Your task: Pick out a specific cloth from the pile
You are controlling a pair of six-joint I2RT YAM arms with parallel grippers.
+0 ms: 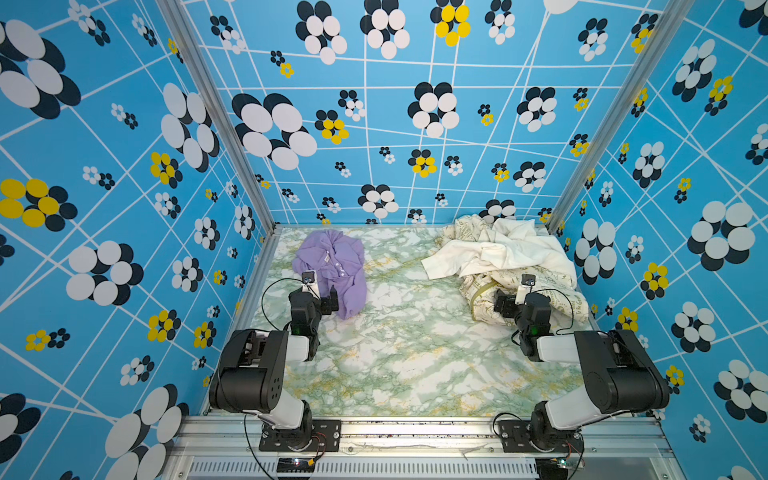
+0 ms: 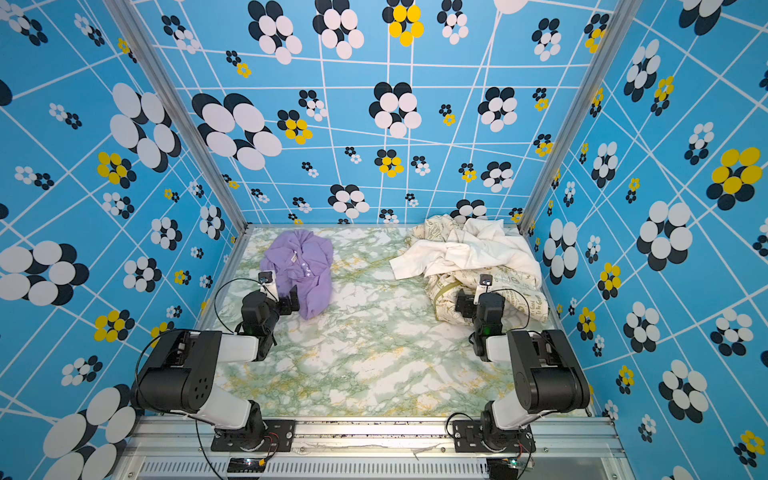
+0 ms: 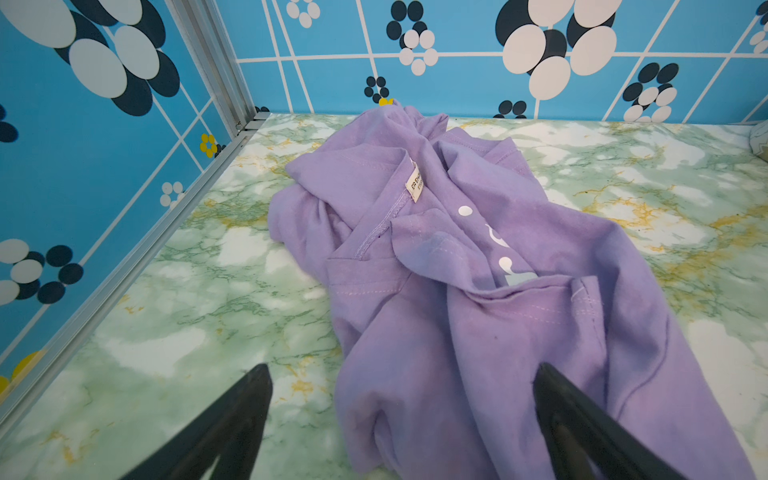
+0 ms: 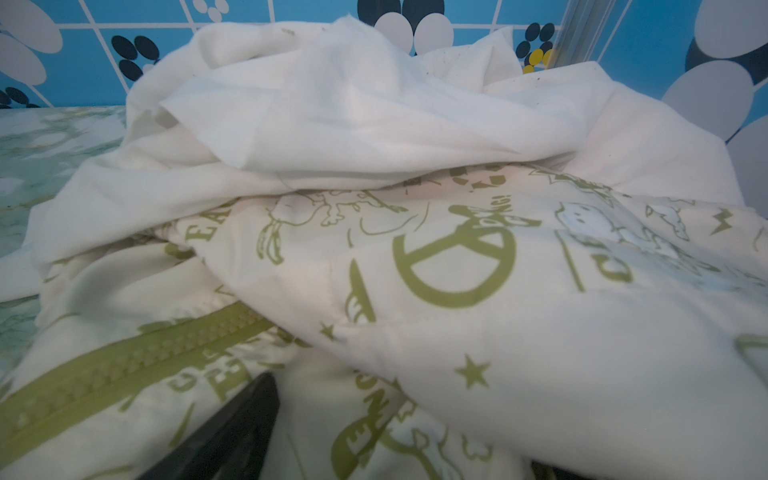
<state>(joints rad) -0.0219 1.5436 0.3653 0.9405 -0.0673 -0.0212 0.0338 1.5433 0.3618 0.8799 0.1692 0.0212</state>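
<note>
Both top views: the cloth, lavender, lies alone at upper left of the marble table. The pile sits upper right, well apart. The left gripper is at the cloth's near edge, the right gripper on the pile's near edge; green lettering there partly reads "To Be". Left wrist: claw released wide, nothing held, one finger over the cloth's hem, the other over bare table. White neck label, print too small to read; white dots beside it. Right wrist: white cloth on cream cloth with green peace sign, stars, fragments "EA", "EN"; olive zipper. Claw released, grasping nothing.
</note>
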